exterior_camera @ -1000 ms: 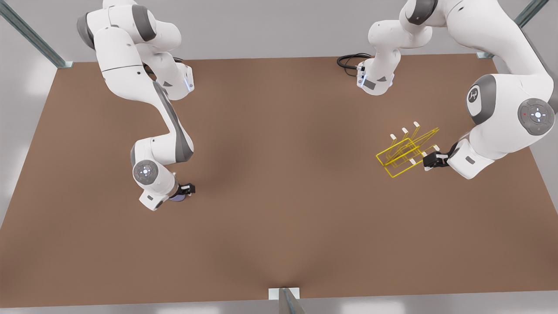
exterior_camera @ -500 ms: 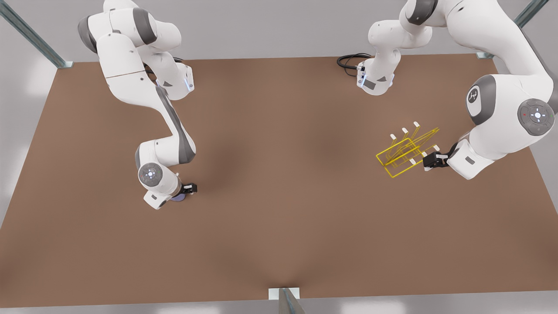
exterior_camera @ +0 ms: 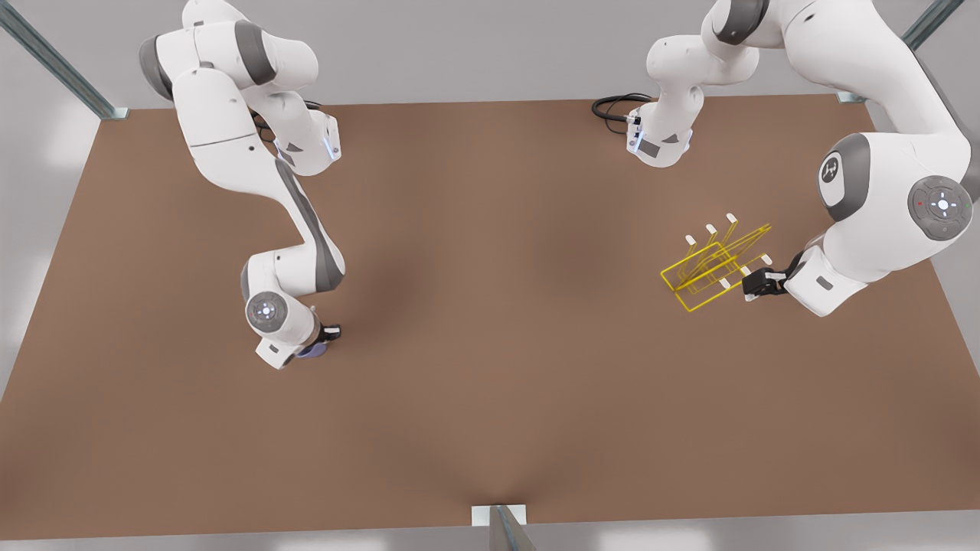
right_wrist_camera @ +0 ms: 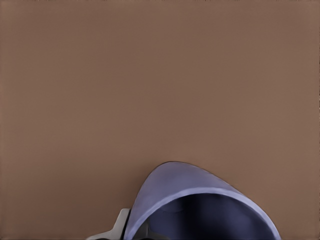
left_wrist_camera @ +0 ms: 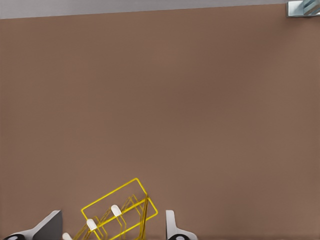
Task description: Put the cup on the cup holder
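Observation:
The lavender-blue cup [exterior_camera: 311,351] sits low over the brown table at the front view's left, mostly hidden under my right gripper [exterior_camera: 321,341], which is shut on it. In the right wrist view the cup [right_wrist_camera: 200,197] looms close with its open mouth toward the camera and one finger [right_wrist_camera: 119,226] beside its wall. The yellow wire cup holder [exterior_camera: 712,264] stands on the table at the front view's right. My left gripper [exterior_camera: 758,285] waits at its near end, open, and the left wrist view has the cup holder [left_wrist_camera: 120,207] between the spread fingers [left_wrist_camera: 172,226].
A black cable [exterior_camera: 612,107] coils by the arm base at the table's far edge. Metal frame posts [exterior_camera: 57,61] rise at the far corners and a bracket [exterior_camera: 498,516] sits at the near edge. Bare tabletop [exterior_camera: 505,306] separates the two grippers.
My right arm has shifted slightly toward the front view's right and swung its wrist, with the cup staying in the gripper. The left arm and the cup holder have hardly moved.

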Tool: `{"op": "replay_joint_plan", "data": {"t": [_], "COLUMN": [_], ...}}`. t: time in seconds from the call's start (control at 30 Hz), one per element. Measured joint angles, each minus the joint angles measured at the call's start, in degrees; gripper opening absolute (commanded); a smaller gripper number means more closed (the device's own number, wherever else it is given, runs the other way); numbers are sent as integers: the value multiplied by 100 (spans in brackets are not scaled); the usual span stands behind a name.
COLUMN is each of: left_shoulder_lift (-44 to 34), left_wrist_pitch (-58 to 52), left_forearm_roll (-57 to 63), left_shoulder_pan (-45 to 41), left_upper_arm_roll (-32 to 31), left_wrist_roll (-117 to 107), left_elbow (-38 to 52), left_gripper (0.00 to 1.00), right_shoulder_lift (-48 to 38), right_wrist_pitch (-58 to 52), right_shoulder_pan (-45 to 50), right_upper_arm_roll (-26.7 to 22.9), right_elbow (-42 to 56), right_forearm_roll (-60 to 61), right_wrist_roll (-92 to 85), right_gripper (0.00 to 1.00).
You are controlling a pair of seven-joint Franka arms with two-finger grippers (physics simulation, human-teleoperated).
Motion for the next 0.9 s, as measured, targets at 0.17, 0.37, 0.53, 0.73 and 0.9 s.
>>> {"op": "replay_joint_plan", "data": {"t": [0.17,0.37,0.53,0.73,0.9], "left_shoulder_lift": [0,0,0,9,0], "left_wrist_pitch": [-1,-7,-14,-17,-31], "left_forearm_roll": [0,0,0,1,-35], "left_shoulder_pan": [-2,-14,-18,-17,-50], "left_upper_arm_roll": [-5,-23,-35,-37,-74], "left_wrist_roll": [1,-1,-5,-11,-139], "left_elbow": [0,0,0,-2,0], "left_gripper": [100,100,100,100,100], "right_shoulder_lift": [-261,348,1878,3099,3273], "right_wrist_pitch": [-20,-56,76,948,1233], "right_shoulder_pan": [21,174,1126,2139,1990], "right_upper_arm_roll": [209,1249,1832,2019,2033], "right_elbow": [119,1291,3249,4153,3858], "right_forearm_roll": [684,3509,6045,8193,9345], "right_wrist_roll": [-46,-87,-111,-522,-1274], "right_gripper": [21,21,21,21,21]}}
